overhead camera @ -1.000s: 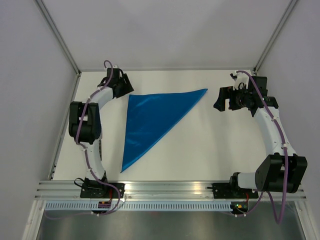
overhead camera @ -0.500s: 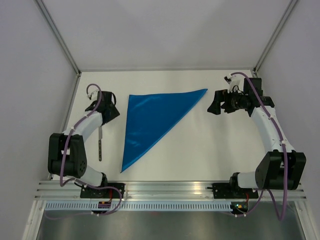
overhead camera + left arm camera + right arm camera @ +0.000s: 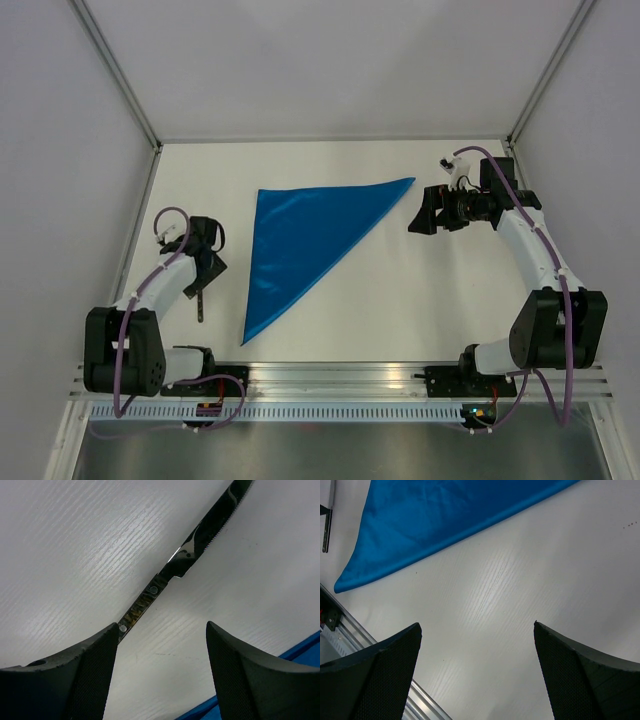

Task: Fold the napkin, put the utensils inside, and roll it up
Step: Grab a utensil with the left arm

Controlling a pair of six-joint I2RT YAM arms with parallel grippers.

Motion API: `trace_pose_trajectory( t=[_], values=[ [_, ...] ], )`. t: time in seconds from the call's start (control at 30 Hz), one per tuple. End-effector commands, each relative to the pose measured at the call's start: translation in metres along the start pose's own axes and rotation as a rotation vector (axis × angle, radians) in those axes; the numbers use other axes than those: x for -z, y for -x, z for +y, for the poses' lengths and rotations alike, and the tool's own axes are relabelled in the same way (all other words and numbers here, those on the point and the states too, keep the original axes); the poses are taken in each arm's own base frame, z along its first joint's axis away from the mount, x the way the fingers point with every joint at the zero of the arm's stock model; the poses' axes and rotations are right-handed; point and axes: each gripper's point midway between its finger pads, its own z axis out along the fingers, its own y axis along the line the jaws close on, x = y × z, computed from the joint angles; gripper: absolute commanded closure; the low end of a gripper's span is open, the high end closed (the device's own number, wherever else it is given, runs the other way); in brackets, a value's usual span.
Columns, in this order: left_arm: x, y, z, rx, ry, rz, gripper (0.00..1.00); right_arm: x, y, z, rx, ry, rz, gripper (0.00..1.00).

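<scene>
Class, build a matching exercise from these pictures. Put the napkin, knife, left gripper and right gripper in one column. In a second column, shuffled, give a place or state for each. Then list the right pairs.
1 napkin
2 knife
3 left gripper
4 right gripper

A open, over the knife
B blue, folded into a triangle
C open, right of the napkin's far tip
D lying flat, left of the napkin

Pairs: 1-B; 2-D; 3-A; 4-C

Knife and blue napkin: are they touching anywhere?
Apart. The top external view shows a strip of bare white table between the knife and the napkin along its left edge.
</scene>
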Motion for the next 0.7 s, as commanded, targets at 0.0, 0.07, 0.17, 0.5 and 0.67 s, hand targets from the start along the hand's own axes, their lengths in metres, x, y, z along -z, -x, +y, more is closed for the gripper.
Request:
trace_pose_trajectory(
  t=[0.0,0.07,0.17,0.5,0.67],
  values=[
    [-0.004,-0.003,0.008,0.053,0.048,0.030,0.25,0.000,0.000,0.009,0.024,0.048,-0.003,0.02],
    [-0.009,-0.007,0.007,0.049,0.059,0.064,0.25,0.000,0.000,0.009,0.026,0.047,-0.004,0.02],
    [-0.017,-0.007,0.006,0.045,0.072,0.089,0.24,0.001,0.001,0.009,0.029,0.044,-0.007,0.02],
    [-0.036,-0.021,-0.023,-0.029,-0.020,0.205,0.38,0.000,-0.001,0.004,0.024,0.023,-0.004,0.02],
    [-0.040,-0.019,-0.036,-0.038,-0.058,0.218,0.53,-0.002,-0.001,0.002,0.022,0.017,-0.002,0.02]
  ],
)
